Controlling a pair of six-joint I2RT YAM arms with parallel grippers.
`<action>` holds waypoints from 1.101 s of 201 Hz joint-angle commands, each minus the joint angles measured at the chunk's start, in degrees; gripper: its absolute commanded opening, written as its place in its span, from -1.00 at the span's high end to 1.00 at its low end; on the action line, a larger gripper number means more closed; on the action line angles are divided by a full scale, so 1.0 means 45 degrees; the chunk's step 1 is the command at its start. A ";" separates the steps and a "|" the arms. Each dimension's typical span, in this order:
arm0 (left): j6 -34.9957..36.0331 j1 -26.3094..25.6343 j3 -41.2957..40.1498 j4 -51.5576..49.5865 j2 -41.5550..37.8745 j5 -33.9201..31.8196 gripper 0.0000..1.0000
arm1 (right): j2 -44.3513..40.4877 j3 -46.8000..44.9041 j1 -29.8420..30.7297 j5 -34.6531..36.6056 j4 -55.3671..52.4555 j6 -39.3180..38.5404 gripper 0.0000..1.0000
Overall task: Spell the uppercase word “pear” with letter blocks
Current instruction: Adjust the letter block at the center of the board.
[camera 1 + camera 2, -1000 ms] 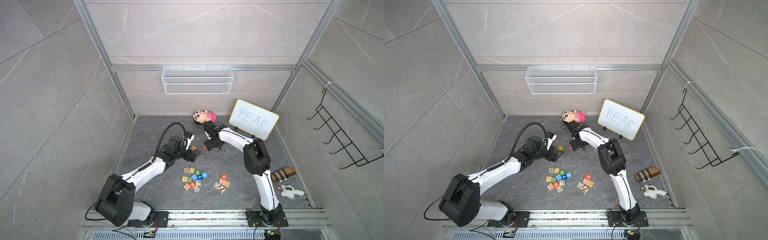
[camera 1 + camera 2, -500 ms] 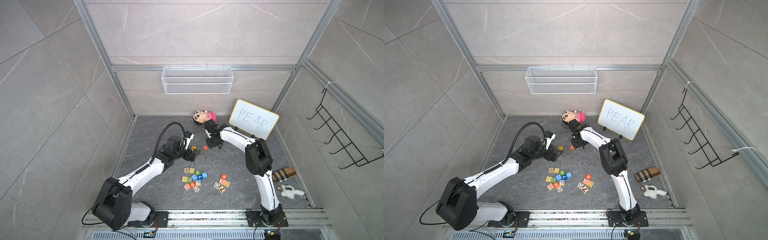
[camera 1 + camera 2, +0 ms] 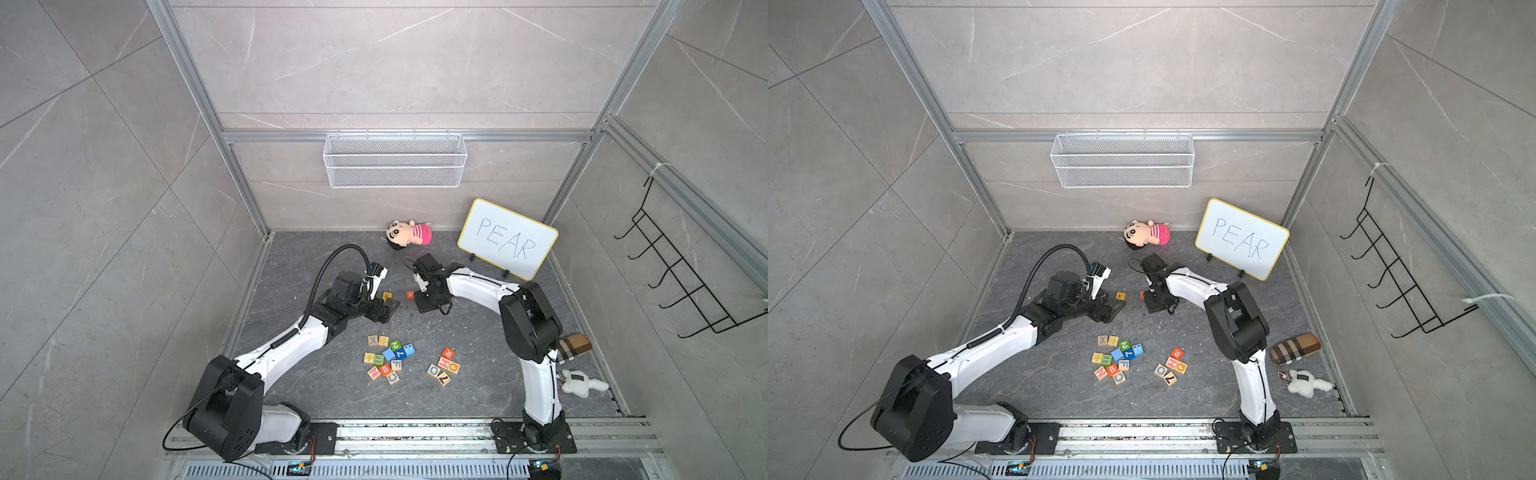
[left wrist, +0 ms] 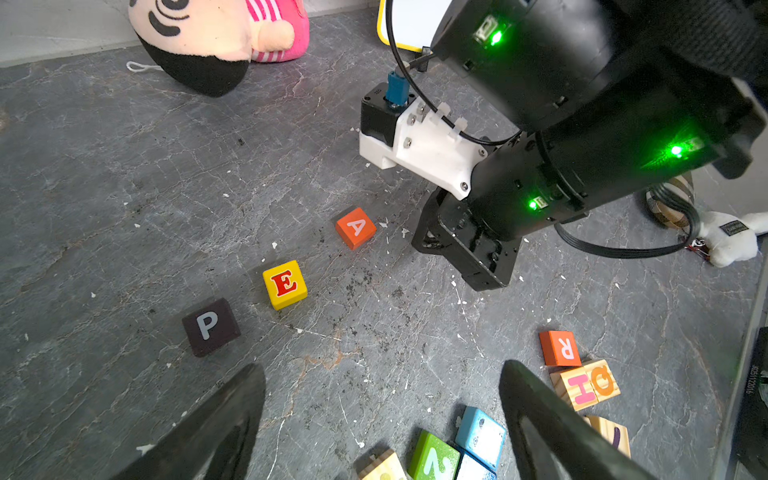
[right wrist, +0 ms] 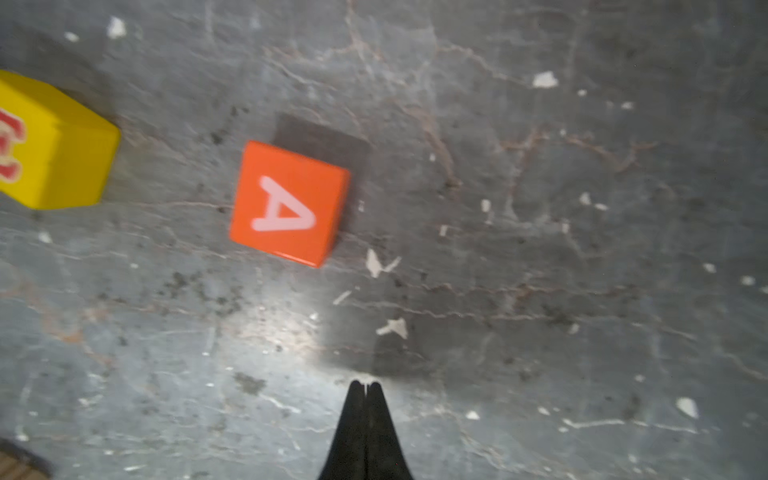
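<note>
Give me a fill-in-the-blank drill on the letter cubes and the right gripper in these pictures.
The small black cube carries a white letter ____. The E cube, lying between it and the orange cube marked A, is coloured ____. The right gripper is ____ and holds nothing. The red cube marked R lies beside a wooden cube whose pink letter is ____.
Missing words: P; yellow; shut; H.

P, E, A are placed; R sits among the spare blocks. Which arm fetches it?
Probably the right. The R block lies nearer the right end effector, shut and empty beside the A block. The left end effector is open but farther.
</note>
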 commanded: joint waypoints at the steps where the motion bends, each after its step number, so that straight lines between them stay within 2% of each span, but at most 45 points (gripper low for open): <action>1: 0.0016 0.0054 0.0200 0.0157 -0.0106 -0.0089 -0.82 | 0.0173 0.0020 0.0108 -0.0463 0.0528 0.0693 1.00; 82: -0.0056 0.0054 0.0102 0.0122 -0.0168 -0.0164 -0.83 | 0.1294 0.1346 0.0130 -0.0136 0.0599 0.1027 1.00; 97: -0.0076 0.0054 0.0082 0.0103 -0.0184 -0.0176 -0.84 | 0.1447 0.1576 0.0120 0.0067 0.0519 0.1099 1.00; 109: -0.0075 0.0054 0.0044 0.0100 -0.0239 -0.0218 -0.92 | 0.1561 0.1823 0.0103 0.0262 0.0354 0.1143 1.00; 153: -0.0047 0.0054 -0.0015 0.0062 -0.0400 -0.0303 -0.93 | 0.2032 0.2607 0.0062 0.0995 -0.0127 0.0995 1.00; 221: 0.0000 0.0054 0.0083 0.0041 -0.0341 -0.0264 -0.93 | 0.3073 0.4486 -0.0056 0.0934 -0.0506 0.0623 1.00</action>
